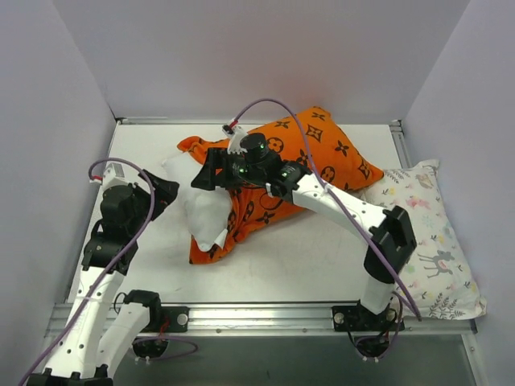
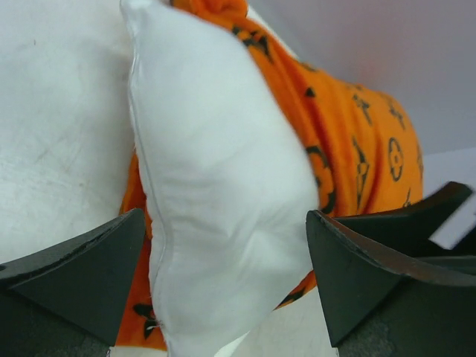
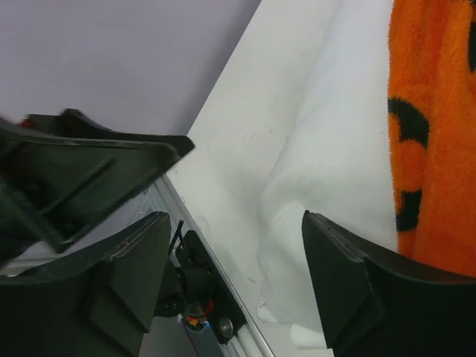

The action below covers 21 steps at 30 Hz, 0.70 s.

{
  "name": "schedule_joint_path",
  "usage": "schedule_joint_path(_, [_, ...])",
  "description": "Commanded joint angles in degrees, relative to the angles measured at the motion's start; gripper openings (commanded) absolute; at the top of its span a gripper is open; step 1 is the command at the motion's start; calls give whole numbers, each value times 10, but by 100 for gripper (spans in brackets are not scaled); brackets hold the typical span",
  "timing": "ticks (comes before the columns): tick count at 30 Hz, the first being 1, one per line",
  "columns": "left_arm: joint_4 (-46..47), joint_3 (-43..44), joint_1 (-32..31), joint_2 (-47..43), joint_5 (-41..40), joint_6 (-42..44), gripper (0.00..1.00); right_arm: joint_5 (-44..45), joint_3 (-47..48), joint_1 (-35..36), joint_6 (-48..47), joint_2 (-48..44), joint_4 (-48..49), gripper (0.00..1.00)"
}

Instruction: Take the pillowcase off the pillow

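Note:
The orange pillowcase (image 1: 310, 153) with black motifs lies across the middle of the table. The white pillow (image 1: 206, 215) sticks out of its left end. My left gripper (image 1: 165, 193) is open just left of that bare end. In the left wrist view the pillow's corner (image 2: 216, 193) stands between the wide-apart fingers (image 2: 82, 275), unpinched, with the pillowcase (image 2: 357, 141) behind it. My right gripper (image 1: 208, 173) is open and empty above the pillowcase's left end. The right wrist view shows the pillow (image 3: 335, 149) and the pillowcase edge (image 3: 439, 111) below its fingers (image 3: 364, 290).
A white pillow with pastel animal print (image 1: 430, 241) lies along the table's right edge. Grey walls close in the left, back and right. A metal rail (image 1: 265, 314) runs along the near edge. My left gripper's body shows in the right wrist view (image 3: 89, 167).

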Motion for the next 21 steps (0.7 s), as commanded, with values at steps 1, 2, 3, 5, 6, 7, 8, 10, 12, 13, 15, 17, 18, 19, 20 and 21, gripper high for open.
schedule_joint_path(1, [-13, -17, -23, -24, 22, -20, 97, 16, -25, -8, -36, -94, -3, 74])
schedule_joint_path(2, [-12, -29, -31, -25, 18, -22, 97, 34, -33, -10, -46, -118, -8, 75])
schedule_joint_path(3, [-12, -35, -41, -22, 17, -28, 97, 45, -32, -9, -54, -128, -19, 77])
schedule_joint_path(5, [-6, -44, -82, -10, 6, -30, 97, 85, -31, -9, -79, -155, -75, 78])
schedule_joint_path(6, [-3, -53, -101, -7, -9, -34, 97, 135, -34, -9, -89, -164, -96, 80])
schedule_joint_path(7, [5, -57, -132, -3, -18, -33, 98, 160, -40, -10, -97, -173, -128, 80])
schedule_joint_path(8, [25, -63, -149, -1, -25, -35, 97, 182, -46, -11, -105, -191, -142, 81])
schedule_joint_path(10, [40, -74, -169, 21, -37, -36, 98, 251, -69, -12, -139, -203, -173, 82])
schedule_joint_path(12, [60, -72, -184, 46, -27, -33, 97, 275, -91, -15, -164, -213, -184, 84])
schedule_joint_path(13, [62, -70, -189, 73, -22, -33, 97, 286, -117, -19, -170, -219, -186, 84])
schedule_joint_path(15, [67, -66, -213, 92, -37, -23, 97, 297, -148, -24, -176, -227, -181, 86])
schedule_joint_path(17, [103, -76, -227, 112, -57, -17, 97, 300, -181, -34, -179, -225, -165, 87])
schedule_joint_path(18, [116, -80, -234, 120, -58, -10, 97, 298, -185, -40, -178, -220, -161, 88])
schedule_joint_path(19, [142, -89, -235, 136, -59, -8, 97, 296, -187, -44, -177, -199, -154, 88])
schedule_joint_path(20, [153, -92, -235, 146, -57, -4, 97, 290, -181, -48, -177, -185, -151, 88])
schedule_joint_path(21, [160, -93, -235, 157, -58, -2, 97, 287, -174, -53, -176, -171, -150, 88])
